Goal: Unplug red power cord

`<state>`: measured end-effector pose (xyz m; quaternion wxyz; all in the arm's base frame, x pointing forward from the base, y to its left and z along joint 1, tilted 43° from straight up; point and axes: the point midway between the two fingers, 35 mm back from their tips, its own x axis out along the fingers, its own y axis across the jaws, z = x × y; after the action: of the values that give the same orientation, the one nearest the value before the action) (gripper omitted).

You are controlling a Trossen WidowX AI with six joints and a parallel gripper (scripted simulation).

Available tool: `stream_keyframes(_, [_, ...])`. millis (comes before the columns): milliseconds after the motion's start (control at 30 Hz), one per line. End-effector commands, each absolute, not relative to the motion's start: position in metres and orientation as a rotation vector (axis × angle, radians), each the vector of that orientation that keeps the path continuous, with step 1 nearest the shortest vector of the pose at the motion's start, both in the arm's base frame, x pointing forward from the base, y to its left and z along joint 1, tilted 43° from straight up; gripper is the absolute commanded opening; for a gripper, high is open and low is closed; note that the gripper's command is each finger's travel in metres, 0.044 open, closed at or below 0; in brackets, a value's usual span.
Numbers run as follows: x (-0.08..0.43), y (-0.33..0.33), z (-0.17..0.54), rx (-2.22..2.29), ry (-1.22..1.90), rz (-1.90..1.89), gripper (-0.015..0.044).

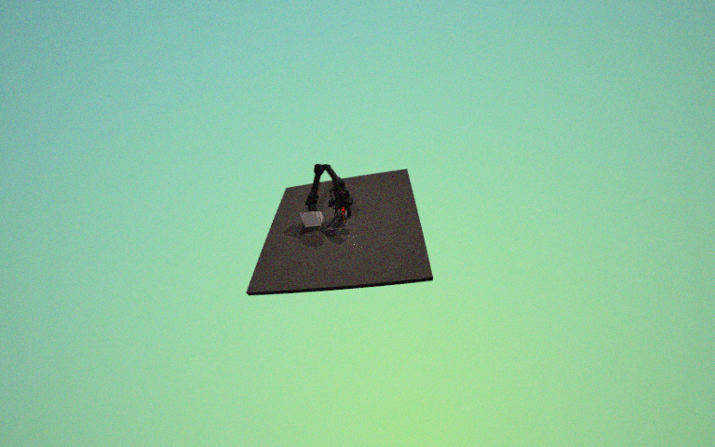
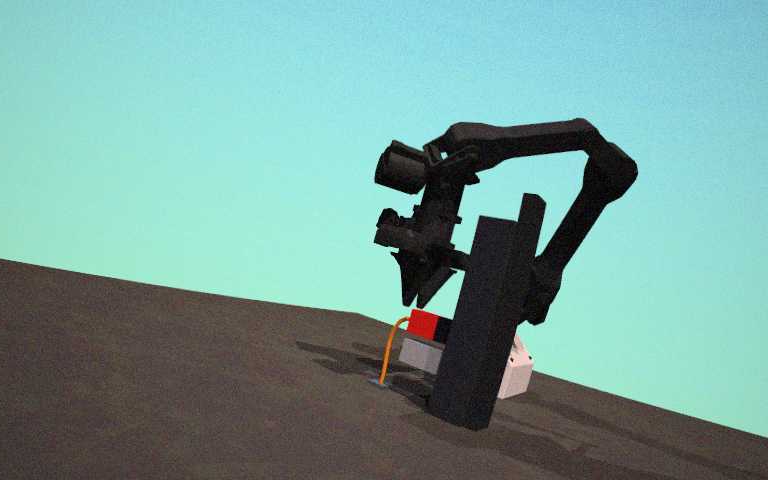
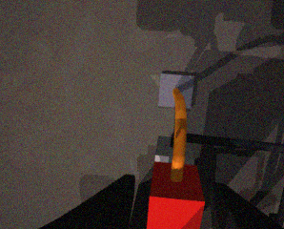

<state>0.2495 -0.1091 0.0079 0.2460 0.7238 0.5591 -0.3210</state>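
The red plug [image 1: 343, 209] [image 2: 421, 324] [image 3: 174, 215] lies level, its far end against a black part [image 2: 444, 330]. An orange cord [image 2: 387, 350] [image 3: 180, 124] bends from its near end down to a small grey-blue plate [image 2: 374, 383] [image 3: 166, 91]. A pale grey block [image 2: 417, 353] is under the plug. Which part is the power strip, and how deep the plug sits, I cannot tell. My gripper [image 2: 413, 305] [image 3: 172, 188] is partly open and empty, pointing down just above the plug. In the wrist view its fingers stand either side of the plug.
A tall dark block [image 2: 474, 321] with a narrower upright part stands beside the plug and hides what is behind it. A white box [image 1: 311, 219] [image 2: 516, 371] stands near the arm's base. The dark table [image 1: 384, 260] [image 2: 138, 368] carries the arm's shadows.
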Motion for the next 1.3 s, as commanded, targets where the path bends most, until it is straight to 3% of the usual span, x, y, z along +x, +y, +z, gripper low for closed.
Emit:
stream_keyframes(0, [0.25,-0.103,0.013,1.981,1.531,-0.878,0.016])
stream_keyframes(767, [0.253,-0.087,0.011,1.982,1.532,-0.877,0.016])
stream_keyframes(900, [0.253,-0.089,0.012,1.976,1.53,-0.875,0.0055])
stream_keyframes(1267, [0.253,-0.09,0.011,1.976,1.53,-0.875,0.0])
